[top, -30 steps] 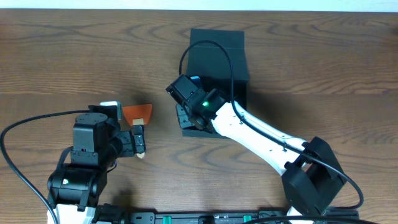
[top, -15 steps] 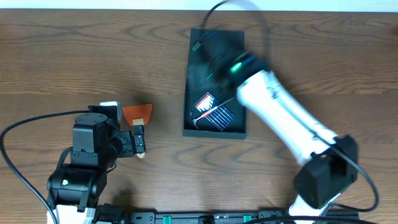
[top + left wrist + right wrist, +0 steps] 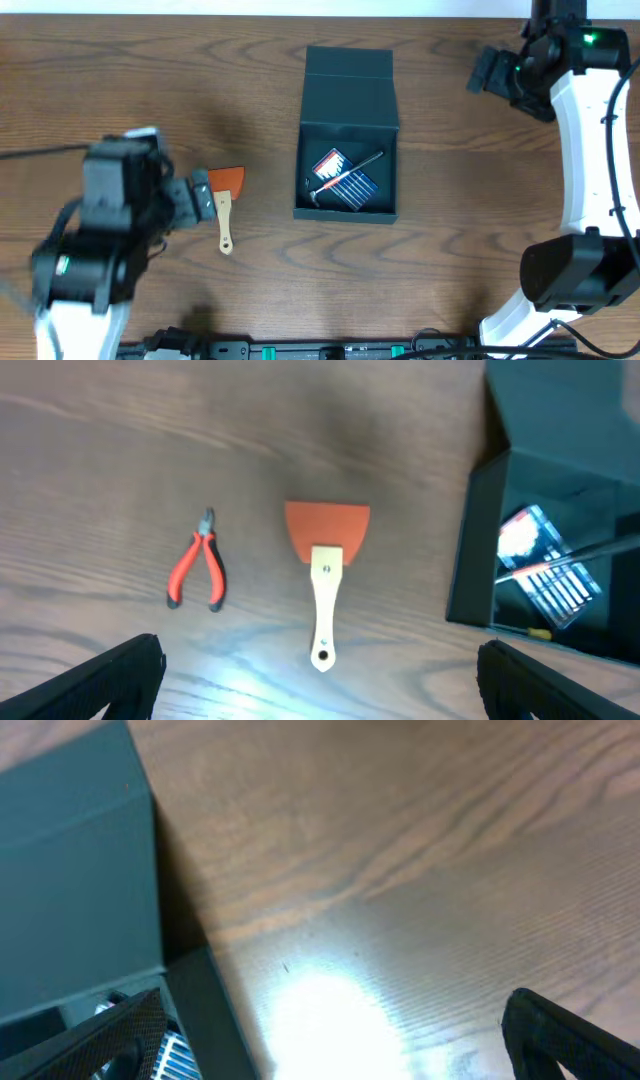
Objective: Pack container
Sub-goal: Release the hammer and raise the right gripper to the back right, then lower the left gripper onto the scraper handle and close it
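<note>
The dark teal container point(image 3: 347, 212) stands open at mid-table, its flap lid point(image 3: 347, 75) folded back. Inside lie a red-and-blue packet point(image 3: 350, 185) and a thin metal tool. The container's wall also shows in the left wrist view point(image 3: 472, 550) and its lid in the right wrist view point(image 3: 75, 870). An orange scraper with a cream handle point(image 3: 224, 205) lies left of it. My left gripper point(image 3: 203, 197) is open and empty above the scraper point(image 3: 324, 575), fingertips wide apart point(image 3: 320, 690). My right gripper point(image 3: 492, 76) is open and empty point(image 3: 340, 1040), right of the lid.
Red-handled pliers point(image 3: 195, 570) lie left of the scraper in the left wrist view; my left arm hides them from overhead. Bare wooden table point(image 3: 470, 230) surrounds the container. The right arm's base point(image 3: 570, 280) stands at the front right.
My right arm swung from over the container to the back right, uncovering the open box and its contents. My left arm shifted left and rose; the scraper now lies free on the table.
</note>
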You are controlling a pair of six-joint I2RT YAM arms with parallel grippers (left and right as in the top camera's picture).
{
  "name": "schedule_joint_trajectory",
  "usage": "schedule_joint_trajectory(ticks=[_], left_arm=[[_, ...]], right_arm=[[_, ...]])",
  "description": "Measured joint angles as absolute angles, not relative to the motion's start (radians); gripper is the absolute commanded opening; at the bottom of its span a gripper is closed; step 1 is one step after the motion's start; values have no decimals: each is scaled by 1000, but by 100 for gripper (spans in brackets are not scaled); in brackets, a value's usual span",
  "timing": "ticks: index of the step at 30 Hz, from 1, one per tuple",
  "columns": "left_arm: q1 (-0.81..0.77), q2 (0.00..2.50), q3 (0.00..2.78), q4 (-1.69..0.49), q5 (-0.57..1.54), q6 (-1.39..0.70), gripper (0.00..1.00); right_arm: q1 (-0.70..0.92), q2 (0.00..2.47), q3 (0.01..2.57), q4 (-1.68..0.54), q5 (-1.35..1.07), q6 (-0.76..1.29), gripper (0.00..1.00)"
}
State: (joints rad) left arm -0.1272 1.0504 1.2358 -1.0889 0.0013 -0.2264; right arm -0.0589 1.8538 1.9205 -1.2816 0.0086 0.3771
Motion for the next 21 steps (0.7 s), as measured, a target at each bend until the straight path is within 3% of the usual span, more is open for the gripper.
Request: schedule_joint_trajectory(ticks=[10,21], left_arm=[[-128,1452,1212,-1015,22,-252,99],[-128,1475,949,-801,35,-265,99]], right_arm=[[-27,1854,1718,-1164,-17,354,99],[-12,1854,1645,-1132,-27,319,99]])
